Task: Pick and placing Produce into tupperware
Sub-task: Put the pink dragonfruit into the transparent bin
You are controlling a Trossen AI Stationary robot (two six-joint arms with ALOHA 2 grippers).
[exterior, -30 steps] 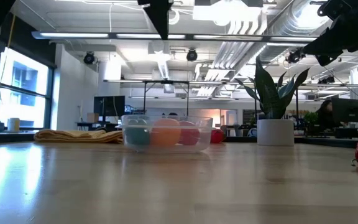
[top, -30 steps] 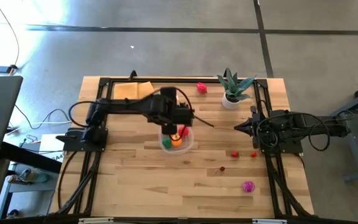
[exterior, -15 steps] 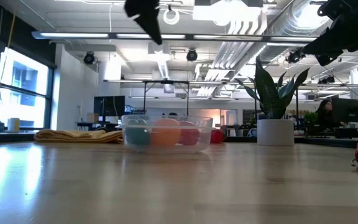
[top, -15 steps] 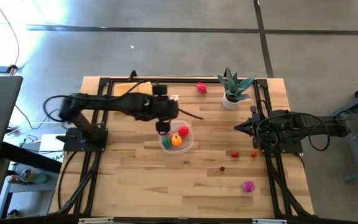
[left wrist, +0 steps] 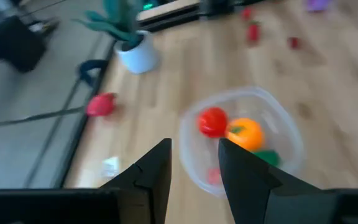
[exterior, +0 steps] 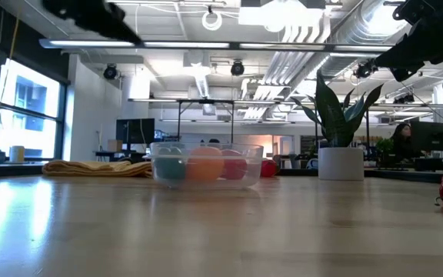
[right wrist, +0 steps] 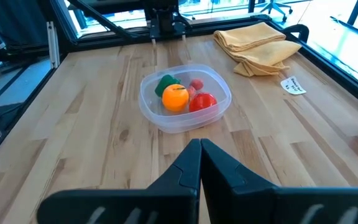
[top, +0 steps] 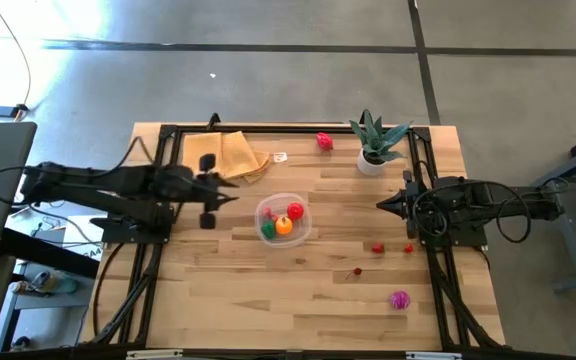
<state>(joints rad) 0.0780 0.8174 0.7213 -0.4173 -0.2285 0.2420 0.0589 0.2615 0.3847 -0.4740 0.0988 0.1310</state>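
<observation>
Pulling back from over the tupperware (top: pixel 284 219), the left arm has swung away to the table's left edge since a second ago, and its gripper (top: pixel 208 191) now hangs level beside the tan cloth (top: pixel 225 154), fingers drawn near together and holding nothing. The container stays where it was near the table's middle, with a red (top: pixel 295 211), an orange (top: pixel 283 225) and a green piece (top: pixel 267 230) inside.

The wooden table (top: pixel 268 290) also bears a potted plant (top: pixel 374 141) at the far right, a red fruit (top: pixel 324 140) at the far edge, a white tag (top: pixel 280 156) near the cloth, small red pieces (top: pixel 377 247) near the right arm, and a magenta piece (top: pixel 399 299) toward the near right corner. The low view looks into an open office with ceiling ducts and windows on the left; a person (exterior: pixel 402 142) sits at a desk far behind.

The right gripper (top: pixel 384 204) waits at the table's right side, pointing at the container, fingers pressed together
</observation>
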